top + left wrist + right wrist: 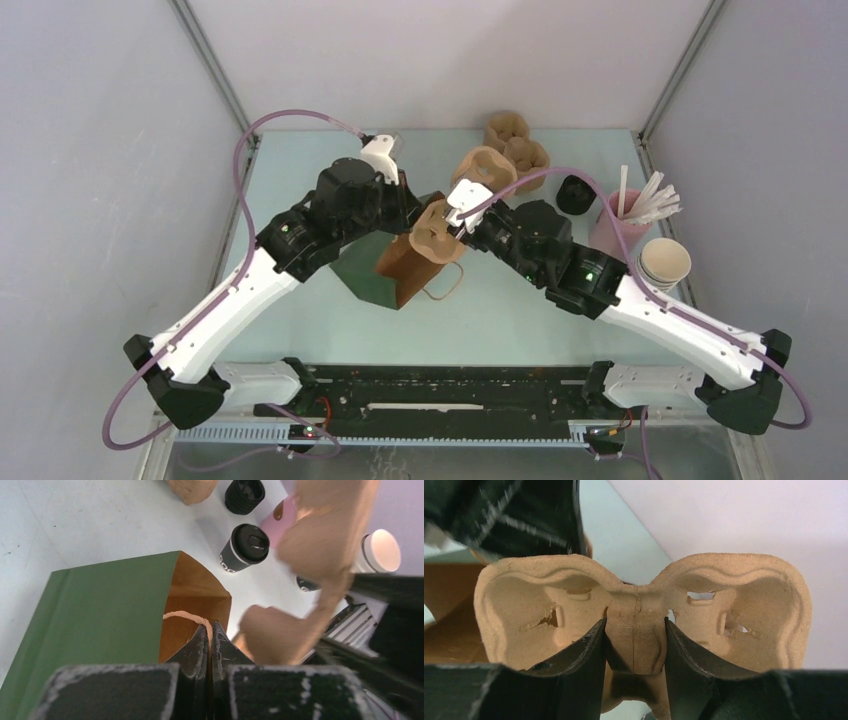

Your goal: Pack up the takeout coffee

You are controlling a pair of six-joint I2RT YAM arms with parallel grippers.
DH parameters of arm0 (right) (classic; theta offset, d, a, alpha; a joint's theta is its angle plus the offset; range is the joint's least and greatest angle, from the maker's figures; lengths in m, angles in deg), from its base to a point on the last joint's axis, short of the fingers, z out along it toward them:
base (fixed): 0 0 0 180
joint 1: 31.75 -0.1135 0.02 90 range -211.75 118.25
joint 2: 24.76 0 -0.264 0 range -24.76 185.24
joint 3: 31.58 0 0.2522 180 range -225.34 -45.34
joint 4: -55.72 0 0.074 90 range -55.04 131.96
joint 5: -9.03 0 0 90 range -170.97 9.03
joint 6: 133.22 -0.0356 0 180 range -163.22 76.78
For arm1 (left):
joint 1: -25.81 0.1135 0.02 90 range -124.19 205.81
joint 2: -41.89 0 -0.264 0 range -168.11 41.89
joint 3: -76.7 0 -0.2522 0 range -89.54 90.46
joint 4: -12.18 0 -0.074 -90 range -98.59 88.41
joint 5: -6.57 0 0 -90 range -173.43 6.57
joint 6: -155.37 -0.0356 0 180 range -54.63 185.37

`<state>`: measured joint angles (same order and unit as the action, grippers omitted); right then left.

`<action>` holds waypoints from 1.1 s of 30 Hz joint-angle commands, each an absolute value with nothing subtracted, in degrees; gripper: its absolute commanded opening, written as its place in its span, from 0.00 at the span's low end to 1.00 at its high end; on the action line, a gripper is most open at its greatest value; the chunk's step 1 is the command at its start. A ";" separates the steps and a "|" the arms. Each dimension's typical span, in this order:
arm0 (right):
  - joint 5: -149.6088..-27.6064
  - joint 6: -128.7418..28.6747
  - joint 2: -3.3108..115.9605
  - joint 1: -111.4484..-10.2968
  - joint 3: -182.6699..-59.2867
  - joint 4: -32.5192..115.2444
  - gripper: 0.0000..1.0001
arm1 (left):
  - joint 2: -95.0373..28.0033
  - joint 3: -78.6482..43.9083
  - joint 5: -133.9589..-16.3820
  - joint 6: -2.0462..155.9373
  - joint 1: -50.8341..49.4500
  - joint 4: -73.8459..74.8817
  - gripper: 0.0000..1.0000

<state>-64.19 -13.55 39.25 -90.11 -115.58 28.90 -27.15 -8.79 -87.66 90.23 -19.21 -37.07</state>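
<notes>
The takeout coffee (245, 548), a dark cup with a black lid, stands on the table beyond the bag in the left wrist view; in the top view it is hidden under the arms. The green paper bag (366, 276) with a brown inside (196, 587) lies with its mouth open. My left gripper (211, 628) is shut on the bag's twisted paper handle (182, 615), also in the top view (411, 203). My right gripper (635, 630) is shut on the middle ridge of a brown pulp cup carrier (639, 595), held in the air at the bag's mouth (437, 233).
One more pulp carrier lies at the back. A stack of black lids (575, 193), a pink cup of white straws (612, 228) and nested paper cups (665, 262) stand at the right. A second dark cup (306, 584) peeks from behind the carrier.
</notes>
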 commanded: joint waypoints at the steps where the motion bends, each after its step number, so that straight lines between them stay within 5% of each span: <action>1: -62.39 -17.85 39.14 -88.68 -111.98 34.74 0.41 | -25.62 -7.24 -84.14 95.42 -18.65 -32.26 0.00; 19: -49.55 -23.91 37.44 -94.36 -108.31 31.59 0.41 | -25.62 -13.90 -82.56 116.33 -16.76 -15.76 0.00; 33: -53.91 -23.23 35.76 -100.21 -109.49 24.00 0.43 | -27.23 -14.42 -85.54 119.99 -17.04 -12.10 0.00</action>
<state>-52.98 -22.33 37.96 -98.94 -107.84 25.01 -27.82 -13.88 -84.03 118.71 -17.13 -16.02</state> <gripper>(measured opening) 0.494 0.017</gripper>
